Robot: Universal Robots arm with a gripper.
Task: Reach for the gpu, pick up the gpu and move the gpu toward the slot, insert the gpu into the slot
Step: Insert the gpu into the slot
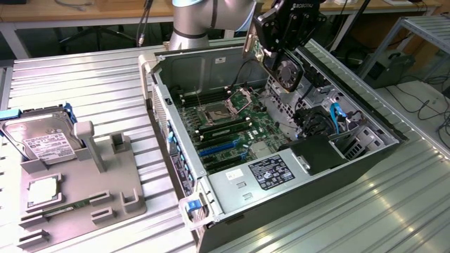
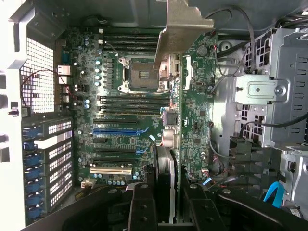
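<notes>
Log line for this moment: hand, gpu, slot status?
hand: shut on gpu | gpu: held above motherboard, not touching it | slot: blue, empty | insertion: not yet done

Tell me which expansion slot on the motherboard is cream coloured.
The cream slot, farthest from the processor socket; the other slots are blue or black.

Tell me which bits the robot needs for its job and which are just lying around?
For the job:
dark flat graphics card with a pale metal bracket
black robot gripper, closed on that card
long narrow blue plastic slot

Just lying about:
silver-labelled hard drive
small green memory stick
square metal processor socket
grey plastic parts tray
</notes>
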